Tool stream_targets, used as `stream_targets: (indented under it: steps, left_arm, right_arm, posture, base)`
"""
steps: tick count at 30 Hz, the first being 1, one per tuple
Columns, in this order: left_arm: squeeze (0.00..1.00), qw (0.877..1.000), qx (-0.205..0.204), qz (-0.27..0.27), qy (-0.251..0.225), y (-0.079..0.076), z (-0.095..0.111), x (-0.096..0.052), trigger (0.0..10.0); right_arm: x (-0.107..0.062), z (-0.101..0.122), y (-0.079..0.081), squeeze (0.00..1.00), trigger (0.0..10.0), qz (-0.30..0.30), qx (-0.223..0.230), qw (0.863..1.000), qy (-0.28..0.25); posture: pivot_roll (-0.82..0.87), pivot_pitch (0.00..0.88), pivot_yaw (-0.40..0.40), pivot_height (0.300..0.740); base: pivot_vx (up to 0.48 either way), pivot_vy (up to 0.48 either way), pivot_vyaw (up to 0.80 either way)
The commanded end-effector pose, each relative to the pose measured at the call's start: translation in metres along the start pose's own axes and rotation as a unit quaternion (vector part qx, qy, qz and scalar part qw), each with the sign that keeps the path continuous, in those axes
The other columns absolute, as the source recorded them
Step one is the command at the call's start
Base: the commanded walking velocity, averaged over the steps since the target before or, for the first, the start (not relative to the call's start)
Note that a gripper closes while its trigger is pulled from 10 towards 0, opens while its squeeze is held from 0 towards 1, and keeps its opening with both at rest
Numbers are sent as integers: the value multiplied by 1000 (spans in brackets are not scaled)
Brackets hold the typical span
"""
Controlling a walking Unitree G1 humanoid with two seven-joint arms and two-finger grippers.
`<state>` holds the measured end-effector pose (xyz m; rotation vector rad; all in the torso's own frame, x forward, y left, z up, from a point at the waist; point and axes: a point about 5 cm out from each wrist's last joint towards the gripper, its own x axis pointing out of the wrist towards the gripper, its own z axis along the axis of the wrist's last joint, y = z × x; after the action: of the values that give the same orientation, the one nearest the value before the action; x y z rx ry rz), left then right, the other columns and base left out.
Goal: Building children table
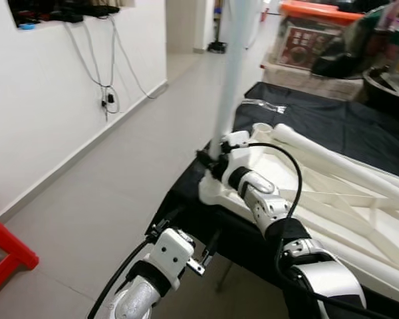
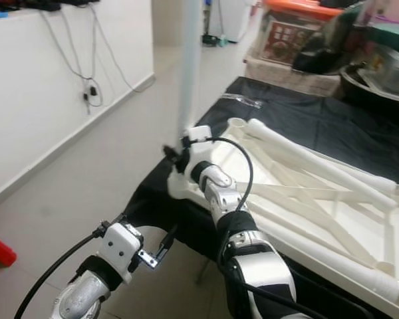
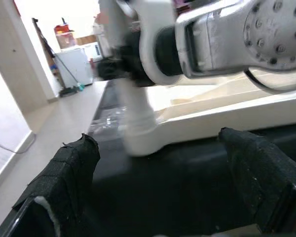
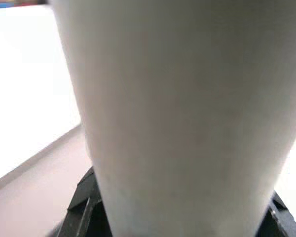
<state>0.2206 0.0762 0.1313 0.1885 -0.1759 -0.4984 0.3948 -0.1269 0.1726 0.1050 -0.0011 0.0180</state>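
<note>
Table top (image 1: pixel 359 219) cream-white, plain, no pattern; upright leg (image 1: pixel 234 66) pale white with a grey cast. Cloth (image 1: pixel 332 123) under it black, matte. Floor (image 1: pixel 120 193) light beige-grey. Wall (image 1: pixel 46 93) white with grey cables (image 1: pixel 96 60) hanging. Stool (image 1: pixel 3 256) bright red. Bin lid (image 1: pixel 319 10) orange. Arms silver-white with black joints; left gripper (image 1: pixel 186 246) fingers black, right gripper (image 1: pixel 213 163) black.

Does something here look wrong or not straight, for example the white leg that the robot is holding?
The upright table leg, held by the right gripper at the tabletop's corner socket, leans slightly rather than standing square. The tabletop lies upside down on the black cloth with loose legs on it. Nothing looks broken or spilled.
</note>
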Motion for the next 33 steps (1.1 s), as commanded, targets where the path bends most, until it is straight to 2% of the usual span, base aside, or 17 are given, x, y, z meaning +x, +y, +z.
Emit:
stream_targets:
  steps: [1,2,4,6,8,9,10,13,14,15,20,21,23,24,29,31,33]
  left_arm:
    - [0,1000,2,-1,11,0,-4,-1,10000]
    - [0,1000,3,-1,11,0,-4,-1,10000]
    - [0,1000,3,-1,11,0,-4,-1,10000]
    - [0,1000,3,-1,11,0,-4,-1,10000]
    - [0,1000,4,-2,11,0,-4,-1,10000]
    - [0,1000,4,-2,11,0,-4,-1,10000]
    - [0,1000,4,-2,11,0,-4,-1,10000]
    - [0,1000,4,-1,11,0,-4,-1,10000]
    - [0,1000,4,-1,11,0,-4,-1,10000]
    - [0,1000,3,-1,11,0,-4,-1,10000]
    - [0,1000,3,-1,10,0,-4,-1,10000]
    - [0,1000,3,-1,10,0,-4,-1,10000]
    - [0,1000,2,-1,10,0,-4,-1,10000]
    - [0,1000,2,-1,10,0,-4,0,10000]
    - [0,1000,2,-1,9,0,-4,0,10000]
    - [0,1000,2,-1,9,0,-4,0,10000]
    - [0,1000,2,-1,9,0,-4,0,10000]
  right_arm:
    - [-9,-11,-38,0,0,-144,16,989,19]
    - [-16,-13,-45,0,0,-208,27,978,13]
    - [-21,-15,-40,0,0,-238,43,970,9]
    - [-21,-15,-40,0,0,-238,43,970,9]
    - [-24,-21,-22,0,0,-253,72,965,15]
    - [-24,-21,-22,0,0,-253,72,965,15]
    - [-24,-23,-12,0,3294,-236,78,968,19]
    - [-23,-23,-6,0,3294,-229,79,970,21]
    - [-23,-25,0,0,10000,-224,64,972,34]
    - [-22,-23,6,1000,10000,-195,65,978,26]
    - [-20,-16,11,1000,10000,-143,53,988,-4]
    - [-17,-12,14,0,10000,-97,68,993,-14]
    - [-15,-10,16,0,10000,-70,79,994,-18]
    - [-13,-6,19,0,10000,-13,88,996,-25]
    - [-9,-3,16,0,10000,93,68,993,-23]
    - [-8,-3,14,0,10000,203,64,977,8]
    - [-9,-2,15,0,10000,238,66,969,17]
  posture:
    - [83,66,-85,740]
    - [78,66,-82,740]
    - [80,67,-83,740]
    - [80,67,-83,740]
    - [82,64,-84,740]
    - [82,64,-84,740]
    - [85,67,-86,740]
    - [84,66,-85,740]
    - [82,68,-83,740]
    - [82,69,-84,740]
    - [79,69,-84,740]
    - [80,70,-85,740]
    - [77,69,-84,740]
    - [77,69,-84,740]
    - [77,69,-83,740]
    - [81,68,-86,740]
    - [80,69,-86,740]
  base:
    - [0,0,0]
    - [0,0,0]
    - [0,0,0]
    - [0,0,0]
    - [0,0,0]
    - [0,0,0]
    - [0,0,0]
    - [0,0,0]
    - [0,0,0]
    - [0,0,0]
    - [0,0,0]
    - [0,0,0]
    - [0,0,0]
    - [0,0,0]
    - [0,0,0]
    - [0,0,0]
    - [0,0,0]
